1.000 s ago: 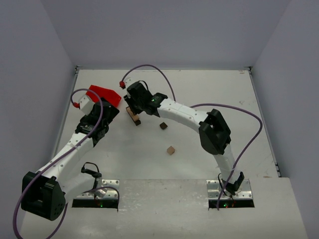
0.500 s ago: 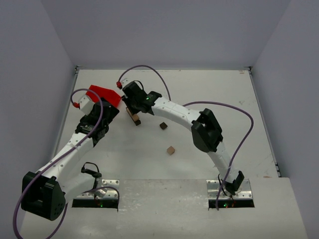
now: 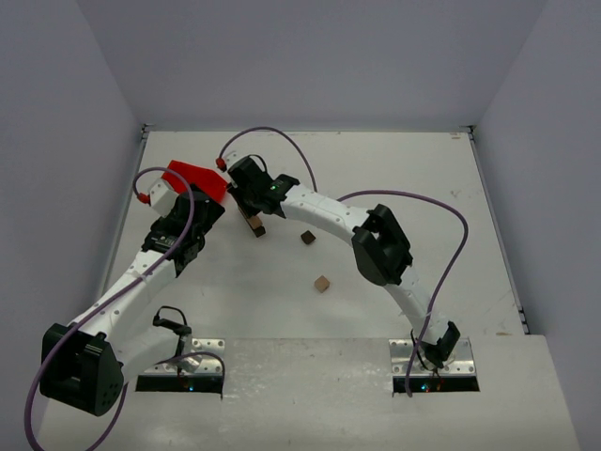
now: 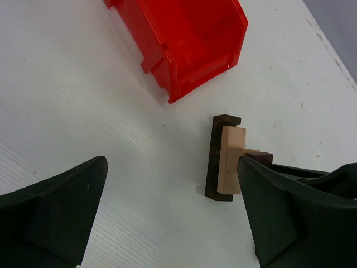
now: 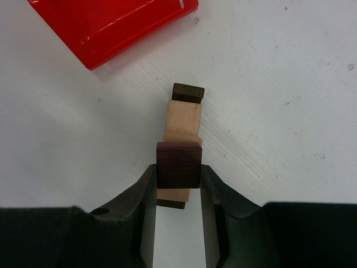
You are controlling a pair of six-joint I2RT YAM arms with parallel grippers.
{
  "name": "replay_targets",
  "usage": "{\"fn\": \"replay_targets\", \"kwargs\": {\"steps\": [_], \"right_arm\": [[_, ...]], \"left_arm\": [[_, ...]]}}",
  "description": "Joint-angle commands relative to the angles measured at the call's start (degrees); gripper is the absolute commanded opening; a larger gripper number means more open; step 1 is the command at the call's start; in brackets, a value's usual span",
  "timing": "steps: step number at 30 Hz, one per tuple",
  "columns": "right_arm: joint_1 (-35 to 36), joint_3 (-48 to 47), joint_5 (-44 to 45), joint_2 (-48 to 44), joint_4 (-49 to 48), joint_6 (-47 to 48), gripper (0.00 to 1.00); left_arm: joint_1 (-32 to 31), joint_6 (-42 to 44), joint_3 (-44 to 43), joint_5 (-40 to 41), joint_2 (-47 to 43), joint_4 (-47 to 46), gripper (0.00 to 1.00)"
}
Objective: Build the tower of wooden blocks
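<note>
The wood block tower [image 3: 254,225] stands just right of the red bin: a dark base with light tan blocks on it [image 4: 230,159]. My right gripper [image 5: 178,174] is shut on a dark brown cube [image 5: 178,164], held right over the tower's tan top [image 5: 183,119]; whether it touches, I cannot tell. In the top view the right gripper [image 3: 249,209] hides the tower's top. My left gripper [image 4: 170,187] hangs open to the tower's left, with nothing between its fingers [image 4: 61,206].
The red bin [image 3: 198,178] lies tipped at the back left, close to both grippers [image 5: 111,25]. A loose dark cube [image 3: 307,238] and a loose tan cube [image 3: 322,283] lie on the white table to the right of the tower.
My right arm has shifted a little to the left, carrying the dark cube over the tower. The left arm has not moved.
</note>
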State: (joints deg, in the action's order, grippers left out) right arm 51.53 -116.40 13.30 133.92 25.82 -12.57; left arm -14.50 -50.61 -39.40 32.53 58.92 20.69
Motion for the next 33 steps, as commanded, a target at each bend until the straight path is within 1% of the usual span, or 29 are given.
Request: {"fn": "replay_targets", "kwargs": {"steps": [1, 23, 33], "right_arm": [[0.3, -3.0, 0.2, 0.0, -2.3, 1.1, 0.22], [0.3, -4.5, 0.3, 1.4, -1.7, 1.6, 0.24], [0.3, -4.6, 0.6, 1.3, -1.7, 1.4, 0.29]], "left_arm": [[0.4, 0.7, -1.0, 0.7, -0.1, -2.2, 1.00], [0.4, 0.7, -0.9, 0.3, -0.1, -2.5, 1.00], [0.4, 0.8, -0.9, 0.4, -0.3, -2.6, 1.00]]}}
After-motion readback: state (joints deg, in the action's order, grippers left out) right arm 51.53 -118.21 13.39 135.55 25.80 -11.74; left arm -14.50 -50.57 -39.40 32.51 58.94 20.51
